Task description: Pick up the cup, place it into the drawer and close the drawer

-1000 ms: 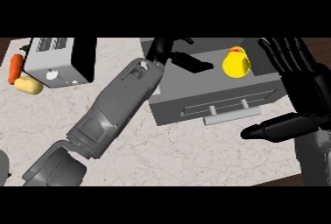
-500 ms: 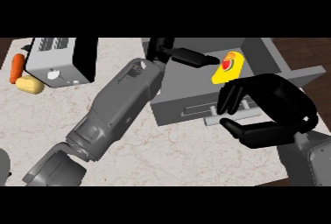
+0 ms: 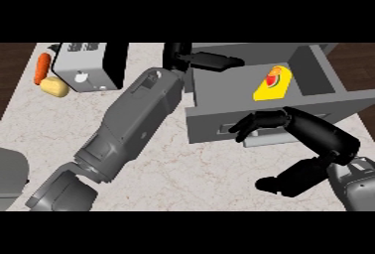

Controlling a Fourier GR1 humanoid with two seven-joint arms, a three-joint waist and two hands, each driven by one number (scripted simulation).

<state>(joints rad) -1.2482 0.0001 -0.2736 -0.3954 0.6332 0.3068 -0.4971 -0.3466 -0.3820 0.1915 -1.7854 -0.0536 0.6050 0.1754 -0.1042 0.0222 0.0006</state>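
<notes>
The yellow cup [image 3: 273,84] lies tilted inside the open grey drawer [image 3: 219,94], the red print on its side facing up. My right hand [image 3: 307,131] is in front of the drawer, open, with its fingers [image 3: 258,122] against the front panel by the handle [image 3: 236,130] and its thumb [image 3: 287,181] lower down over the counter. My left hand [image 3: 201,60] reaches over the drawer's back left corner, its thumb straight and pointing right, holding nothing. The left forearm [image 3: 132,124] crosses the counter diagonally.
A grey toaster [image 3: 88,69] stands at the back left, with a carrot [image 3: 42,68] and a potato [image 3: 55,87] beside it. A grey object [image 3: 10,176] shows at the left edge. The marble counter [image 3: 198,173] lies in front of the drawer.
My right hand has swung from the drawer's right side down to its front panel. The cup has tipped from upright to lying tilted. The left hand stays over the drawer's back.
</notes>
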